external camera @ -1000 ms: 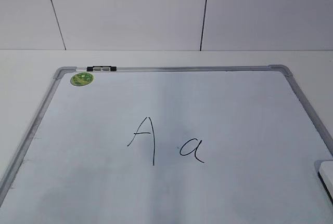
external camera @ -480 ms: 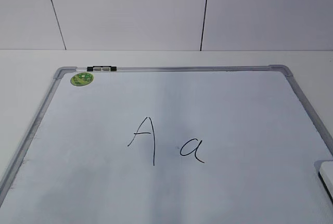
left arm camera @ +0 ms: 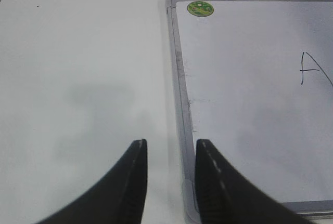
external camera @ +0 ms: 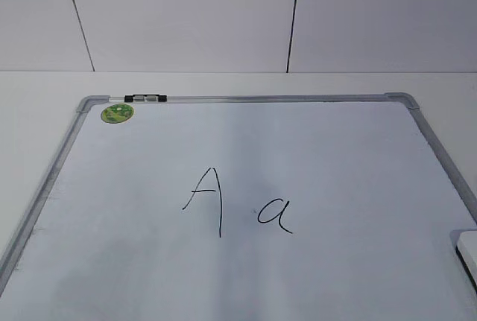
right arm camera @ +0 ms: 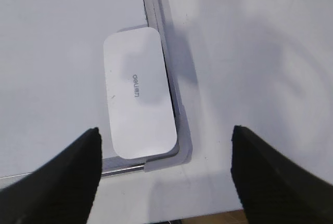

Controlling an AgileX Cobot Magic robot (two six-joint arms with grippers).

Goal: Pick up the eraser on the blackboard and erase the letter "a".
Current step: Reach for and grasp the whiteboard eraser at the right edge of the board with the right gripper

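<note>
The blackboard (external camera: 350, 157) is a white board with a grey frame, lying flat. The cursive letter "a" (external camera: 274, 214) sits at its middle, right of a capital "A" (external camera: 206, 200). The white eraser (right arm camera: 139, 93) lies in the board's near right corner, against the frame; only its edge shows in the exterior view (external camera: 469, 249). My right gripper (right arm camera: 165, 133) is open wide above the eraser's near end and holds nothing. My left gripper (left arm camera: 169, 148) is open and empty over the board's near left corner (left arm camera: 183, 130). Neither gripper shows in the exterior view.
A round green sticker (external camera: 118, 112) and a black-and-silver clip (external camera: 145, 98) sit at the board's far left corner. The board lies on a white table (left arm camera: 78, 68), with a white panelled wall (external camera: 186, 16) behind. The table's front edge (right arm camera: 208, 216) lies just below the eraser corner.
</note>
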